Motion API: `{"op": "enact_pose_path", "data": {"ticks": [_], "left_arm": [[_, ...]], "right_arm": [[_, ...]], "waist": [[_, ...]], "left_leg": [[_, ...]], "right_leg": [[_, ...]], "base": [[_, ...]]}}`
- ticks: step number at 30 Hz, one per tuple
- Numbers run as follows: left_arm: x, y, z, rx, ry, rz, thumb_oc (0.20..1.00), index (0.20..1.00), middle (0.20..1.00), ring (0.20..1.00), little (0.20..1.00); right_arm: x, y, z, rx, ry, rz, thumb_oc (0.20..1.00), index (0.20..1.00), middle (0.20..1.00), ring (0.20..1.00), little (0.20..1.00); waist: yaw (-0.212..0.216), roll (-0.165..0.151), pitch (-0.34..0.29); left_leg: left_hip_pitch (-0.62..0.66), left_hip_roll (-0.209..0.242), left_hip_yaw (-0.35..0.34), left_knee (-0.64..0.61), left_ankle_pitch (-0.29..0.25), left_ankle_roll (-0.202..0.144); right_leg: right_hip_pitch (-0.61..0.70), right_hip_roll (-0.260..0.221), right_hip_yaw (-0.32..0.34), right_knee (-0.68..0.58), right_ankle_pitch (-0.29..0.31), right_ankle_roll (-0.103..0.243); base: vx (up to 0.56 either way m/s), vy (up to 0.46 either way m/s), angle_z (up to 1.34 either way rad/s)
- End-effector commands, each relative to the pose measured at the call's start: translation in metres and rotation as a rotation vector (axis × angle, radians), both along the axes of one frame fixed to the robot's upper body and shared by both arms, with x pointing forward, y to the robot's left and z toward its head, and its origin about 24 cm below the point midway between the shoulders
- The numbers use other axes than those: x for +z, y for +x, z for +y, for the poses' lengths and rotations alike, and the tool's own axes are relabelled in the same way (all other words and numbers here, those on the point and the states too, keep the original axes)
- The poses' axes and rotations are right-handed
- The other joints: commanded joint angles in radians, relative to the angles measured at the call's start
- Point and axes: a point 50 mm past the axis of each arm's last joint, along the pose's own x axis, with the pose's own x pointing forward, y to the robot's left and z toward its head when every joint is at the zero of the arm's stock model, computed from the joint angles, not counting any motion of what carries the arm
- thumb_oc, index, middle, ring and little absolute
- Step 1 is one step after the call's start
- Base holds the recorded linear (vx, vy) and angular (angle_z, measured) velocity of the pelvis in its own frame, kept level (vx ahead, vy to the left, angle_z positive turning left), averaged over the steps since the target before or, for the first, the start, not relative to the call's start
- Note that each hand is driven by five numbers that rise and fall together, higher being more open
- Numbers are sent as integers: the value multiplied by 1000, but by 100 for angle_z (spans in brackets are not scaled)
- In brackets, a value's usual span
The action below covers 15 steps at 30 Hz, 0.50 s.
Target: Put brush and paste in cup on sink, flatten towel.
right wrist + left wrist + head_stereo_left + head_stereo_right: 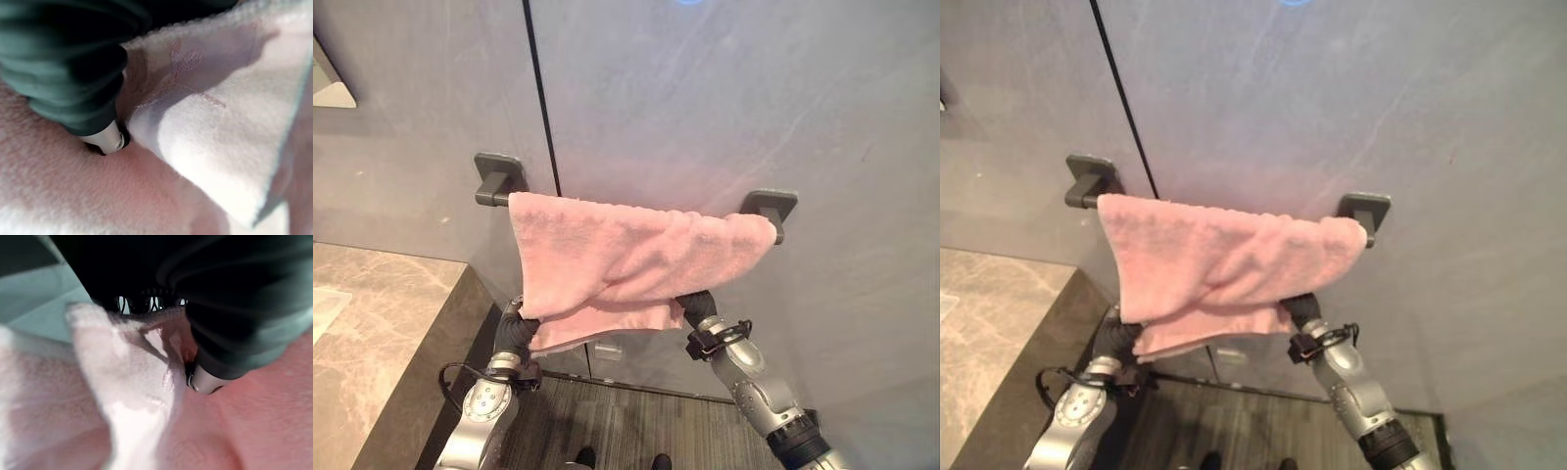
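A pink towel [626, 259] hangs bunched and creased over a rail between two dark grey wall brackets [497, 180] [769, 206]. Its lower edge is folded up unevenly. My left hand [514, 333] reaches up under the towel's lower left corner, and the cloth hides its front part. My right hand [697, 305] is tucked behind the lower right edge in the same way. In the left wrist view the towel [132, 421] lies folded against the hand's dark cover [234, 308]. In the right wrist view a flap of towel [220, 122] rests beside the hand's cover [63, 63].
A beige marble counter [372, 313] with a dark side panel stands at the left, close to my left arm. The grey wall has a black vertical seam [540, 98] above the left bracket. Dark striped floor [626, 421] lies below.
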Motion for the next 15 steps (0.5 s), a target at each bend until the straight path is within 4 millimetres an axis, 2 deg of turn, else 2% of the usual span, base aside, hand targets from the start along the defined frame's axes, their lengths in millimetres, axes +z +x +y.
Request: {"op": "enact_pose_path", "data": {"ticks": [1,2,3,4,8,9,14,15], "left_arm": [[40,9,-2,8,90,-242,200,200,200,200,200],[40,9,-2,8,90,-242,200,200,200,200,200],[21,10,-3,44,60,-161,200,200,200,200,200],[13,10,-2,60,48,-124,200,200,200,200,200],[16,10,0,63,77,-137,200,200,200,200,200],[11,9,-2,42,104,-110,200,200,200,200,200],[-18,3,-3,-25,134,53,219,219,219,219,219],[-28,0,-3,-59,161,113,815,815,815,815,815]], "right_arm": [[46,4,7,20,128,-220,200,200,200,200,200],[46,4,7,20,128,-220,200,200,200,200,200],[36,7,5,-20,147,-170,200,200,200,200,200],[30,8,3,-53,133,-140,200,200,200,200,200],[30,6,4,-55,143,-137,200,200,200,200,200],[28,2,9,-22,154,-131,200,200,200,200,200],[11,5,-2,-84,16,-77,200,200,200,200,200],[3,5,-5,-96,-51,-52,1000,1000,1000,1000,1000]], "waist": [[-2,-19,-9],[-2,-19,-9],[-4,-19,-11],[-2,-18,-10],[-2,-13,-6],[-4,-13,-8],[-17,-7,-9],[-22,-4,-9]], "left_leg": [[-3,-20,65,4,19,-11],[-3,-20,65,4,19,-11],[-1,-20,66,4,19,-10],[-1,-21,66,4,19,-10],[-3,-20,66,4,20,-9],[-3,-20,67,4,19,-8],[-1,-18,76,4,17,-6],[-1,-17,80,4,16,-6]], "right_leg": [[58,-69,33,25,-42,88],[58,-69,33,25,-42,88],[60,-71,31,23,-40,89],[62,-71,31,21,-40,88],[58,-71,31,24,-40,89],[59,-72,31,24,-41,91],[59,-72,37,21,-38,92],[59,-72,40,20,-37,93]], "base": [[0,0,0],[0,0,0],[0,0,0],[0,0,0],[0,0,0],[0,0,0],[0,0,0],[2,16,-4]]}}
